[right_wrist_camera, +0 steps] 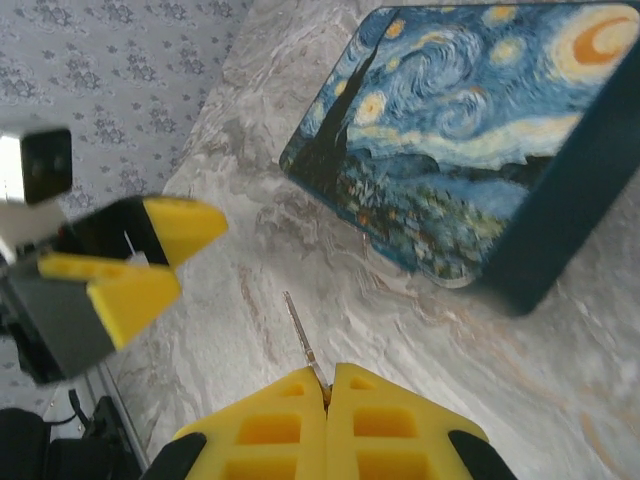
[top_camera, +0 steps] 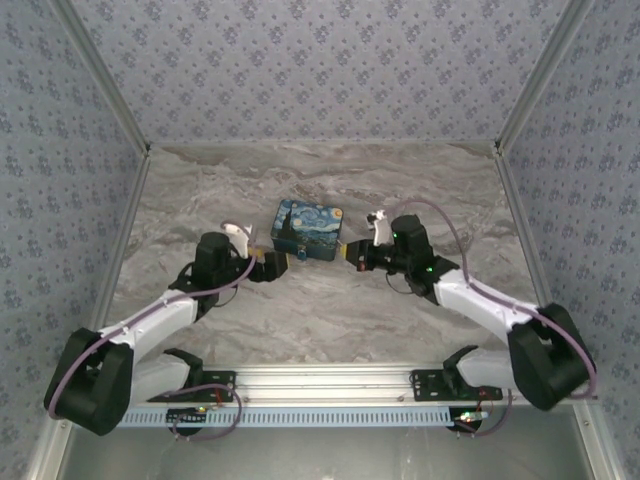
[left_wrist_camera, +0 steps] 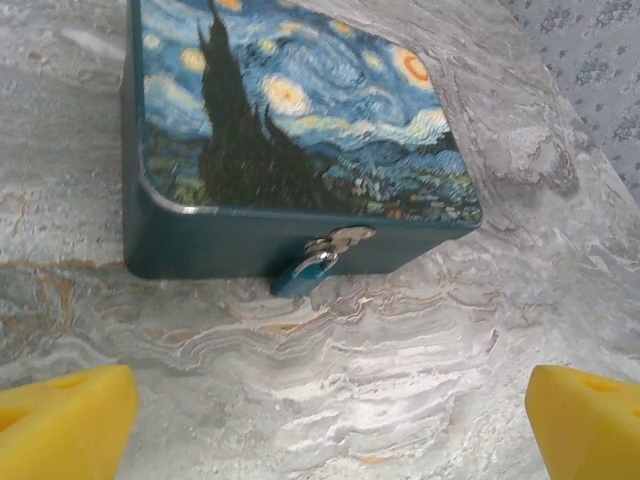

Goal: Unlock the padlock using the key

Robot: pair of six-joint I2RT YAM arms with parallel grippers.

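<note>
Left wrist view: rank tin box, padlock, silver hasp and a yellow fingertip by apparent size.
1. tin box
2. yellow fingertip, cropped and right at the lens, so inflated
3. padlock
4. silver hasp, close to the padlock in size; that pair is unsure

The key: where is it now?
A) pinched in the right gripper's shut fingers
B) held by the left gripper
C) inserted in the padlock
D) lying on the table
A: the thin key juts out from between the closed yellow fingers of the right gripper.
</note>
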